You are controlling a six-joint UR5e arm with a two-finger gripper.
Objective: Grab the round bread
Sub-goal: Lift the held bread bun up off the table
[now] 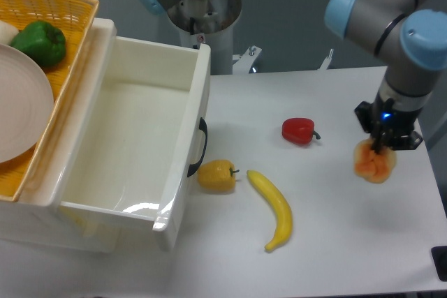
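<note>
The round bread [374,165] is an orange-tan lumpy bun at the right side of the table. My gripper [381,150] comes straight down onto its top, and its dark fingers are closed on the bun's upper part. The bun looks slightly blurred and hangs just under the gripper. The fingertips are partly hidden by the bun, and it no longer touches the table.
A red bell pepper [299,130] lies left of the bun. A banana [274,209] and a yellow pepper [216,176] lie mid-table beside an open white drawer [183,172]. A wicker basket [77,40] with a green pepper [40,43] and a plate [21,109] sits at the far left.
</note>
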